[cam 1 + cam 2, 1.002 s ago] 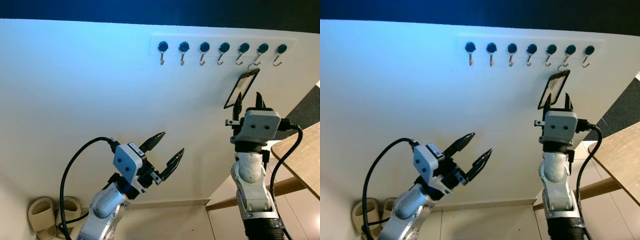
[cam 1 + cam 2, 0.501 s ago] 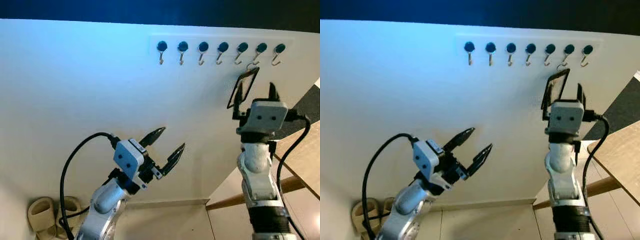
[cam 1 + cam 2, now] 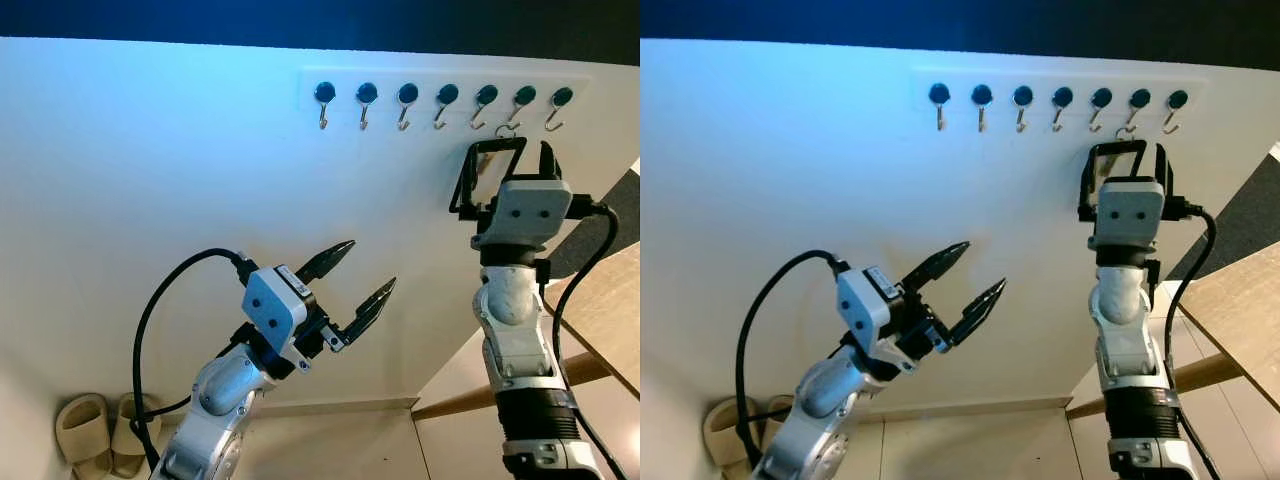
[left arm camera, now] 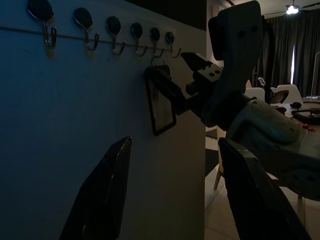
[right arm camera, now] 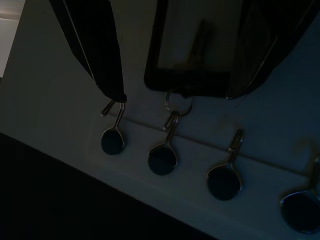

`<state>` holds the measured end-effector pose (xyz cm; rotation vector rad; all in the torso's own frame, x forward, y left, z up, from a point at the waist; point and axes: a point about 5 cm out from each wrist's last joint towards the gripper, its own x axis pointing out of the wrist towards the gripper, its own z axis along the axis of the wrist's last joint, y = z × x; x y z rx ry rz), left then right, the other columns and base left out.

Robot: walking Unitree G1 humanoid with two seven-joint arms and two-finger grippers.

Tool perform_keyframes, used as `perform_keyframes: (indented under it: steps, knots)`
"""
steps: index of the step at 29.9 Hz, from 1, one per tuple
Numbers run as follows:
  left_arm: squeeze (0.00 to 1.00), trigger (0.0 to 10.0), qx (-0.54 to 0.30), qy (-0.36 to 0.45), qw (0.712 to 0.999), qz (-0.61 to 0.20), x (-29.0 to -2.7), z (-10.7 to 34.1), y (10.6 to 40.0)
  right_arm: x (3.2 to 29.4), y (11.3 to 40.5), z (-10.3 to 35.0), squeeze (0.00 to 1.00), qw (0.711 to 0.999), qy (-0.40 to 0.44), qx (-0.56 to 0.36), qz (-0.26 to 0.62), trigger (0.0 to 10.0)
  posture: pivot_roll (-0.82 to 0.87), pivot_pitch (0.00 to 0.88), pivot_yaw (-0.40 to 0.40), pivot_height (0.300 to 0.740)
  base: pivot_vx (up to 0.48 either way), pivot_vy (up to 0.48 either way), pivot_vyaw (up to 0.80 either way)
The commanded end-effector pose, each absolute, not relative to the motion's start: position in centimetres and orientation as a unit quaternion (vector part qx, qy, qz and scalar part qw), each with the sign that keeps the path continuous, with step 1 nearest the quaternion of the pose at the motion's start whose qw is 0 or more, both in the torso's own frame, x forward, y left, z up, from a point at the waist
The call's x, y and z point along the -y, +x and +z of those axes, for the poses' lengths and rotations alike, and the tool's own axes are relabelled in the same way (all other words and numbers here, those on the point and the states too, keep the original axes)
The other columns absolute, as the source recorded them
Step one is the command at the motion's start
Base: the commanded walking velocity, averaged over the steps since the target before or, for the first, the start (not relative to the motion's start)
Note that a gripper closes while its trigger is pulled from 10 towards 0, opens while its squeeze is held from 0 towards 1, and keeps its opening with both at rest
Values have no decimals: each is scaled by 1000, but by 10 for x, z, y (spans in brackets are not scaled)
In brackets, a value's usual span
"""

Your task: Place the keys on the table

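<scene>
The keys are a black-framed tag (image 3: pixel 489 168) on a metal ring (image 5: pixel 177 102). The ring hangs from the sixth hook of a white hook rail (image 3: pixel 440 93) high on the wall. My right gripper (image 3: pixel 505 165) is raised to the tag and open. One finger (image 5: pixel 95 50) stands apart from the tag's edge and the other finger (image 5: pixel 270 50) overlaps its opposite edge. Lower, at mid-wall height, my left gripper (image 3: pixel 371 263) is open and holds nothing. The left wrist view looks up at the tag (image 4: pixel 161 100) and the right arm.
A wooden table (image 3: pixel 610 310) juts in at the right, with a wooden beam (image 3: pixel 480 402) below it. A pair of beige slippers (image 3: pixel 100 430) lies on the floor by the wall at the lower left. The other hooks (image 3: pixel 364 103) are bare.
My right gripper has risen so its fingers now stand around the tag, which has swung from a slant to nearly square. My left gripper has shifted right and slightly up.
</scene>
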<state>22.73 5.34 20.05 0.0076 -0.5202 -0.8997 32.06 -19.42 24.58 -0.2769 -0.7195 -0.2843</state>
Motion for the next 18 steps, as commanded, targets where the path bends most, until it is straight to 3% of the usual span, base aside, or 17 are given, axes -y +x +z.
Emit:
perform_keyframes:
  steps: [1, 18]
  knots:
    - [0, 10000, 252, 5, 865, -434, -50, 203, 225, 202, 322, 246, 0, 919, -118, 347, -148, 10000, 64, 125, -70, 740, 0, 0, 0]
    - [0, 10000, 250, 10, 867, -430, -52, 203, 225, 206, 329, 245, 0, 936, 1, 336, -104, 10000, 67, 128, -69, 740, 0, 0, 0]
